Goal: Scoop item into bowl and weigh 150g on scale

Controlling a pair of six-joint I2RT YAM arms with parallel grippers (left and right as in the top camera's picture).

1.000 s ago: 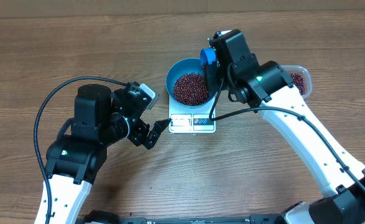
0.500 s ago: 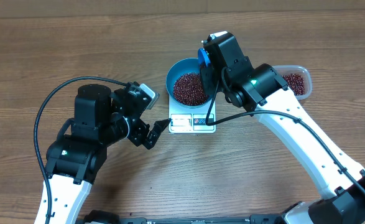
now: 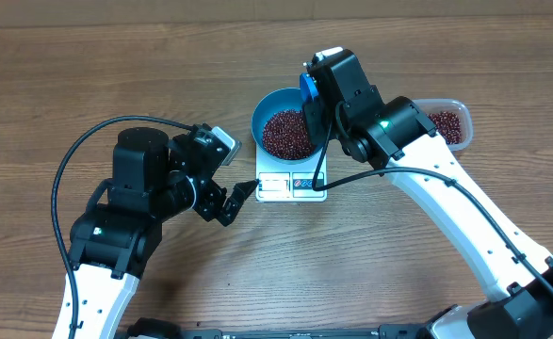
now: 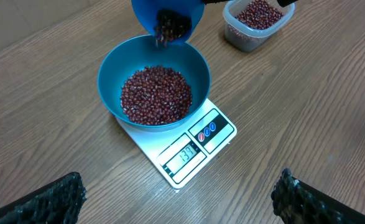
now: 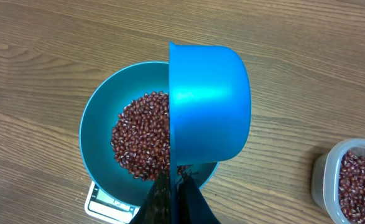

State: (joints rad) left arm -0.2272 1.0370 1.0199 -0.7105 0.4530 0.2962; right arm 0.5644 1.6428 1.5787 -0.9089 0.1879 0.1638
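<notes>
Beans point(image 4: 156, 96) in bowl point(image 4: 201, 74) on scale point(image 4: 218, 119); scoop point(image 5: 210, 106) tipped mouth-down over it, R jaws gripping scoop; L jaws wide.

You've got two arms, same build. Left arm point(image 3: 95, 273): white lower link with tiny dark screw dots along its edge, and chunky black joint housings. A thick black cable point(image 3: 73, 160) arcs off it, and a small grey-white block point(image 3: 221, 141) sits near the wrist. Left gripper point(image 4: 179, 200): black fingers point(image 4: 48, 202), knobbly textured surface. Right arm point(image 3: 474, 221): long white links, the same screw dots, black housings. It has one small green light point(image 3: 386, 121) and a thin black cable point(image 3: 417, 169) running along the link. Right gripper point(image 5: 175, 200): smooth black fingers point(image 5: 160, 206), a narrow wedge shape.
</notes>
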